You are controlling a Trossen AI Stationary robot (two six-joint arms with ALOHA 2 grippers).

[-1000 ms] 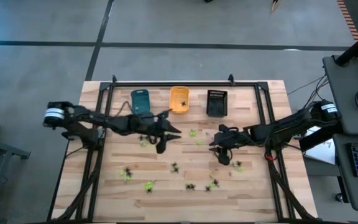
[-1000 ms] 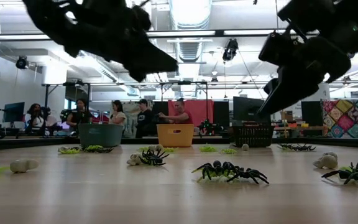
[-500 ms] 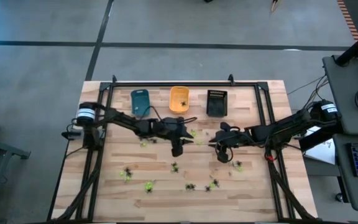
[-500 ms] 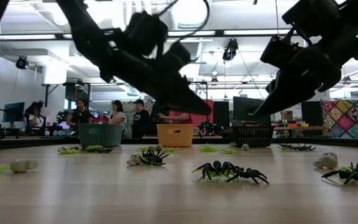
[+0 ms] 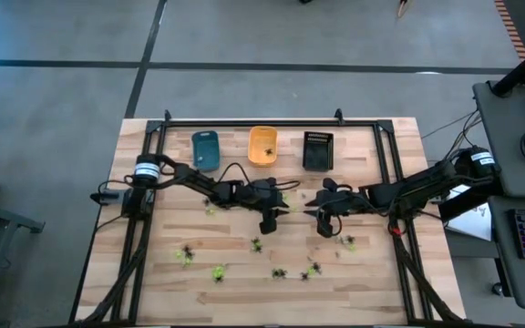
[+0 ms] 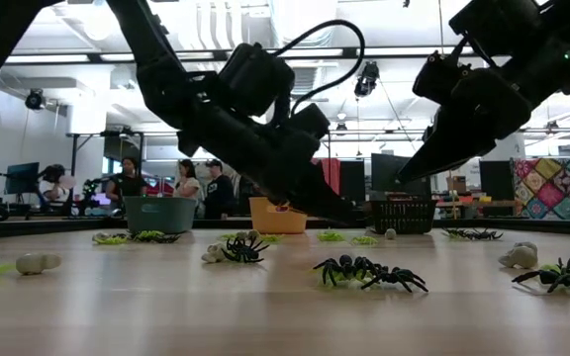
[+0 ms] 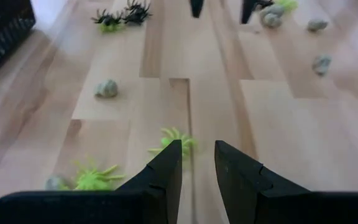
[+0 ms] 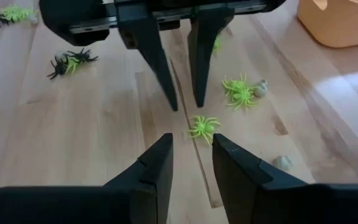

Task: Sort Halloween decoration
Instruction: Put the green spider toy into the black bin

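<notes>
- Reaching further across since a moment ago, the left gripper (image 5: pixel 269 221) now hangs mid-worktop, nose to nose with the right gripper (image 5: pixel 324 225), which has hardly shifted.
- Between them lies one tiny yellow-green plastic spider (image 8: pixel 202 127), flat on the boards; in the left wrist view it (image 7: pixel 174 142) sits just ahead of that arm's fingertips (image 7: pixel 169 155).
- Neither arm holds anything: both pairs of jaws stand narrowly parted and empty, above the wood.
- More Halloween decoration is scattered round about: a pair of yellow-green spiders (image 8: pixel 240 91) beside a small pale whitish figure (image 8: pixel 261 88), and black plastic spiders (image 6: pixel 369 272) nearer the front edge.
- Along the far edge stand the blue rectangular tray (image 5: pixel 205 148), the orange rectangular tray (image 5: pixel 262 145) and the black slatted tray (image 5: pixel 317 150); the orange one looks to have something dark in it.
- Risk, as I judge it: both arms point at the same spider, so they could knock fingertips if both go down.
- With the gap this narrow, a descent slightly off-centre might flick the light spider away rather than pinch it.
</notes>
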